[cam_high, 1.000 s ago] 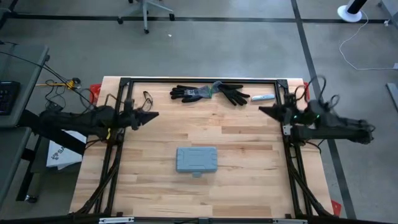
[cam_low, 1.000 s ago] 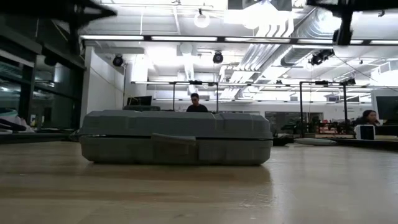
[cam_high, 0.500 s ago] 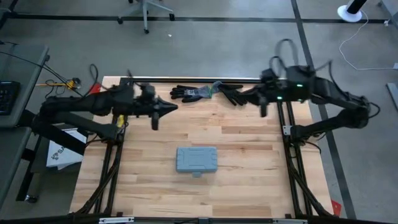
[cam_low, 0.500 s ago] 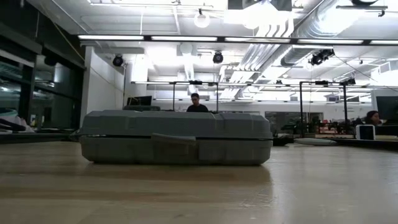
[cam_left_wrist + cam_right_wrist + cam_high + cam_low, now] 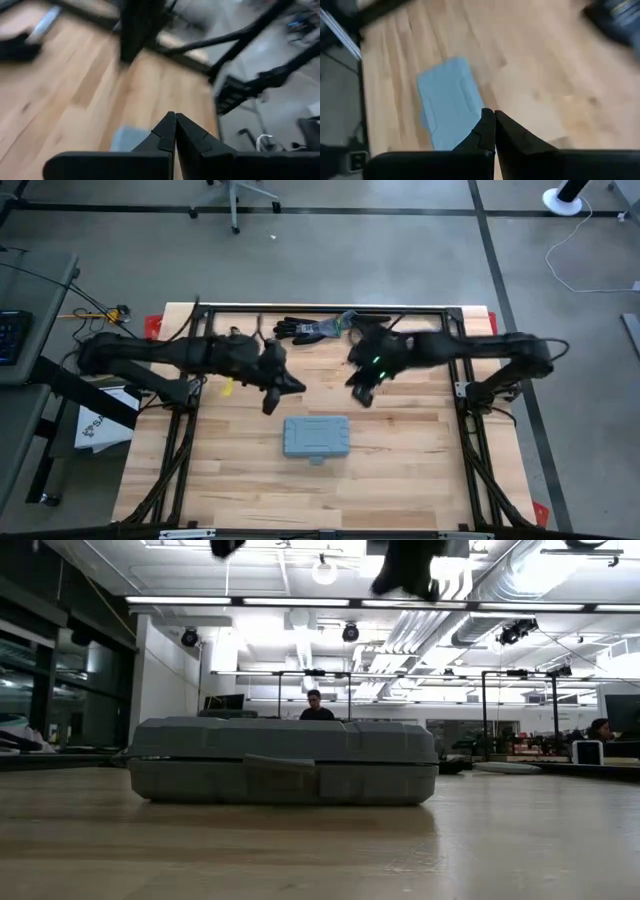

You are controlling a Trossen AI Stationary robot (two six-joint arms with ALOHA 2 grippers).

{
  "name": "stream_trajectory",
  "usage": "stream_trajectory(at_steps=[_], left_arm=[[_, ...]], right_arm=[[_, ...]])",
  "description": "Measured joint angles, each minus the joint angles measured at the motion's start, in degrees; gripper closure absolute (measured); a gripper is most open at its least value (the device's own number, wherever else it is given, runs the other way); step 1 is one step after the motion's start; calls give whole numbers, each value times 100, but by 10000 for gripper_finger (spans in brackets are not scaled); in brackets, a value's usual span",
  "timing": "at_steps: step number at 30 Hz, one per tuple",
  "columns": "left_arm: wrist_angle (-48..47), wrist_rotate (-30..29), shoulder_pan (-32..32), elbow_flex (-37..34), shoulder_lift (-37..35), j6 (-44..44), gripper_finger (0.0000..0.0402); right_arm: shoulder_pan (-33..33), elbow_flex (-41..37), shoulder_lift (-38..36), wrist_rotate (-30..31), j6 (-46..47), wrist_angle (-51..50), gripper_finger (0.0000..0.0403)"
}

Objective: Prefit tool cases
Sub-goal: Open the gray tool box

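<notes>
Flat rectangular grey-blue plastic tool case (image 5: 316, 436) with rounded corners lies closed on the light wooden worktop (image 5: 400, 480), roughly central, a bit nearer the front edge, small latch tab facing front. Nothing on top of it, nothing touching it.

Left gripper (image 5: 297, 387) hangs above the worktop just behind the case's left end, fingers pressed together, holding nothing. Right gripper (image 5: 356, 394) hangs above the worktop behind the case's right end, fingers also pressed together, empty. The two tips are near each other, apart from the case. In the low view both show only as dark shapes at the top, well above the case (image 5: 283, 774).

Pair of black fabric gloves (image 5: 318, 330) lies along the back edge near its middle, partly covered by the right arm. Black metal frame rails (image 5: 186, 430) run along the left, right and back edges. Person (image 5: 316, 707) sits in the room behind the table.
</notes>
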Motion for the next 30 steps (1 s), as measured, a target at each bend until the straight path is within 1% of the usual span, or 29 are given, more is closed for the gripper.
stream_trajectory(at_steps=[2, 4, 8, 11, 14, 17, 21, 26, 30], left_arm=[[200, -170, -172, 5, -166, 72, 401], [117, -419, -286, 17, -324, 63, 401], [-713, -1055, -527, -62, -394, -146, 401], [-1063, -1162, -657, -395, -211, -386, 402], [-1034, -1232, -727, -794, 56, -669, 402], [-678, -1307, -802, -1081, 286, -832, 401], [-53, -1138, -829, -1167, 398, -769, 401], [550, -1129, -806, -1180, 244, -569, 401], [1328, -1119, -737, -1176, -111, -318, 401]], right_arm=[[162, -454, 255, -118, 151, 647, 403], [326, -870, 522, -249, 374, 1331, 403], [587, -1429, 882, -260, 1067, 2193, 403], [686, -1510, 826, -217, 1376, 2606, 403], [689, -1360, 531, -42, 1365, 2595, 403], [666, -1116, 136, 209, 1192, 2537, 403], [666, -1017, -143, 544, 1012, 2345, 403], [702, -1041, -24, 566, 1063, 2214, 403], [826, -1064, 484, 433, 1085, 2164, 403]])
